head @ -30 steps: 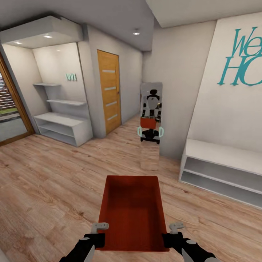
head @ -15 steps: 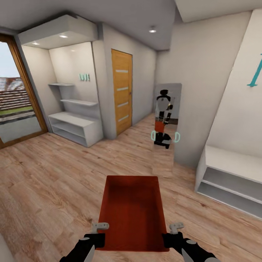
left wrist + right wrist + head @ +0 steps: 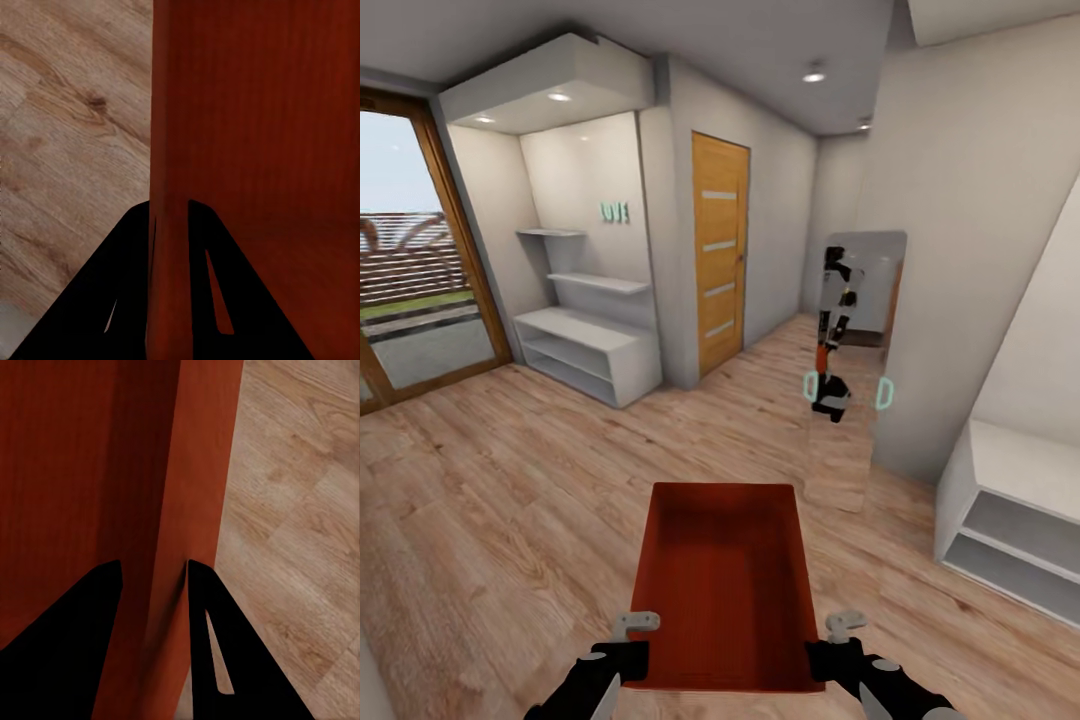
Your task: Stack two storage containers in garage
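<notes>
A light wood-plank floor (image 3: 510, 500) is seen under an orange-red storage container (image 3: 725, 585), with pale walls around. Beyond the container stand a wooden door (image 3: 720, 265), white shelves (image 3: 585, 345) and a leaning mirror (image 3: 855, 340). The container is held above the floor at its near corners. The left gripper (image 3: 171, 217) is clamped on its left wall; the right gripper (image 3: 154, 574) is clamped on its right wall.
</notes>
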`<state>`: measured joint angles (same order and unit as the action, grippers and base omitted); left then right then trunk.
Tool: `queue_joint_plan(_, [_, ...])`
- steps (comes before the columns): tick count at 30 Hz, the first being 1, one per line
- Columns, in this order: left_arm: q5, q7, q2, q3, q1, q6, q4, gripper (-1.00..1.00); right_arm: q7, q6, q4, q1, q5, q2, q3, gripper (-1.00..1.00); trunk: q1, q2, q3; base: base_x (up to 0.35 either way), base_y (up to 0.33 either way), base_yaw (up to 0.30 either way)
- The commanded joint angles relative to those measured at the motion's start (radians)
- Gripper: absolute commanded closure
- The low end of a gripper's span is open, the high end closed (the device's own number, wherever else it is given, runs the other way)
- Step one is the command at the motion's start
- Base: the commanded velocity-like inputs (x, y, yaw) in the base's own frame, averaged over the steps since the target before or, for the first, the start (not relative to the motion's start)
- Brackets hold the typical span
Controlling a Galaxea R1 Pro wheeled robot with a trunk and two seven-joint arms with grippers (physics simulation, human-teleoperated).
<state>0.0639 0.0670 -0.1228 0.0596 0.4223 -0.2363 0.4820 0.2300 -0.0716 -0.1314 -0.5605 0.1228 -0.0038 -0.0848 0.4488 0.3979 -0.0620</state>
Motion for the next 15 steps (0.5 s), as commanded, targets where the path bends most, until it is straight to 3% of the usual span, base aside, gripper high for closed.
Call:
queue_joint_plan(1, [-0.01,-0.001,0.061,0.048,0.001,-0.006,0.0,1.0,0.034,-0.011,-0.002,-0.001,-0.005,-0.005,0.014,1.0,0.001,0.002,-0.002,0.327,0.075,0.009])
queue_joint_plan(15, [-0.01,-0.001,0.061,0.048,0.001,-0.009,0.0,1.0,0.034,-0.011,-0.002,-0.001,-0.005,-0.005,0.014,1.0,0.001,0.002,-0.002,0.327,0.025,0.001])
